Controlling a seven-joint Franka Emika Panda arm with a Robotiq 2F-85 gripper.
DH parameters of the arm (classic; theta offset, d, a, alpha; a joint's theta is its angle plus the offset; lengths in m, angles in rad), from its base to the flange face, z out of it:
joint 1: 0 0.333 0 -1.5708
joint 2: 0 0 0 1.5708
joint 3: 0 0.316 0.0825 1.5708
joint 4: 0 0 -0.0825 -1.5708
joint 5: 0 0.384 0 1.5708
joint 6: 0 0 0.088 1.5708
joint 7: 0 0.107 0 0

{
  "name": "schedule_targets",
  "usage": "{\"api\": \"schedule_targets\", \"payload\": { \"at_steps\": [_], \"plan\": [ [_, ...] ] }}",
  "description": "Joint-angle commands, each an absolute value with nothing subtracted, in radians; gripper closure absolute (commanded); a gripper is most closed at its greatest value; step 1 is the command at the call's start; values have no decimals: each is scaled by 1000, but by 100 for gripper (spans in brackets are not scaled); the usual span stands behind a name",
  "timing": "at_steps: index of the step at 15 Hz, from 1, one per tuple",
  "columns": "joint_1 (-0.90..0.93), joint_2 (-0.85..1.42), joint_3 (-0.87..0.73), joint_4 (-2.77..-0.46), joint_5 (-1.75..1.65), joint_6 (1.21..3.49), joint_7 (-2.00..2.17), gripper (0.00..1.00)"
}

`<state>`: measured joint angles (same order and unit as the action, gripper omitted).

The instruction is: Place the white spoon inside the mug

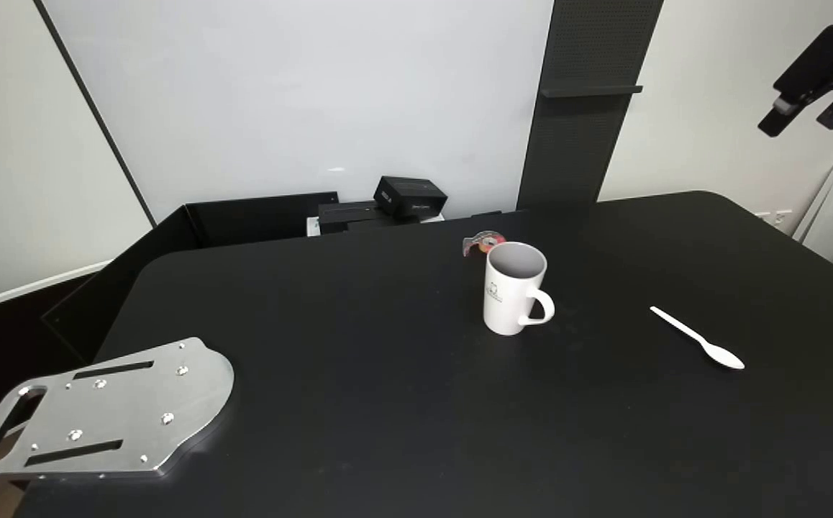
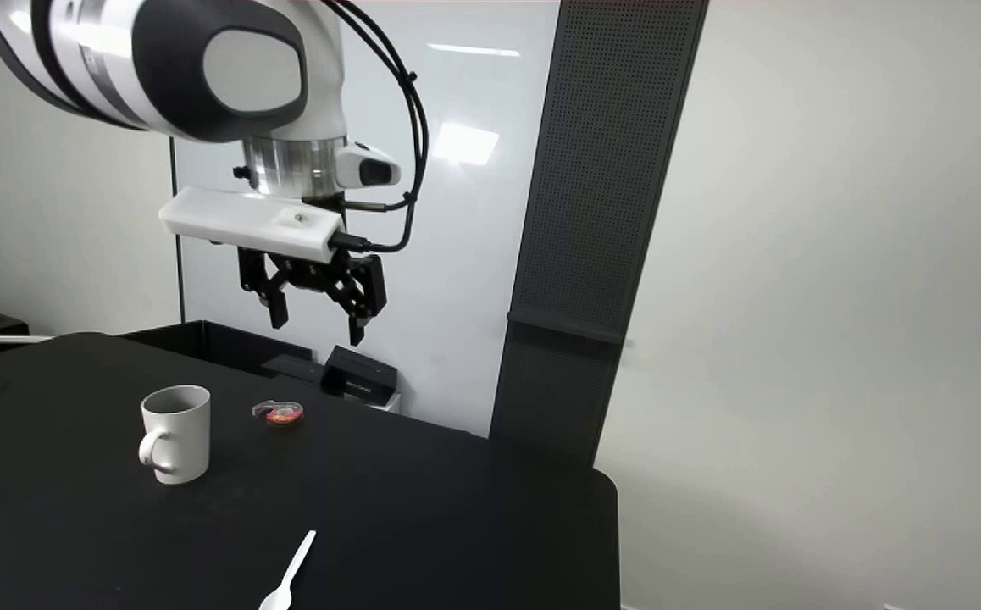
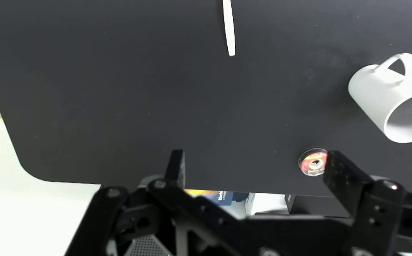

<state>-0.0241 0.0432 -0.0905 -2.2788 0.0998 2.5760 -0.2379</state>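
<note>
The white spoon (image 1: 702,342) lies flat on the black table, apart from the mug. It also shows in an exterior view (image 2: 290,575), its bowl at the bottom edge. In the wrist view only the handle (image 3: 229,30) shows at the top; the bowl is out of frame. The white mug (image 1: 506,298) stands upright with its loop handle on the spoon's side. It also shows in an exterior view (image 2: 185,440) and at the right of the wrist view (image 3: 380,90). My gripper (image 2: 318,331) is open and empty, high above the table. Its fingers (image 3: 255,156) are wide apart.
A clear and red tape dispenser (image 1: 487,241) lies just behind the mug, also seen in the wrist view (image 3: 313,163). A grey metal plate (image 1: 129,403) lies at the table's edge. Black boxes (image 1: 409,198) stand in a tray beyond the back edge, before a whiteboard.
</note>
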Motion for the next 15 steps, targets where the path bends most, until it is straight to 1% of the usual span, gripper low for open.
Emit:
{"api": "schedule_targets", "payload": {
  "at_steps": [1, 8, 14, 15],
  "plan": [
    [-44, 130, -80, -2200, 47, 2533, -222, 0],
    [-37, 218, -64, -2166, -26, 2511, -199, 0],
    [-22, 245, -53, -2168, -43, 2479, -136, 0],
    [-38, 237, -41, -2192, -27, 2514, -197, 0]
  ]
}}
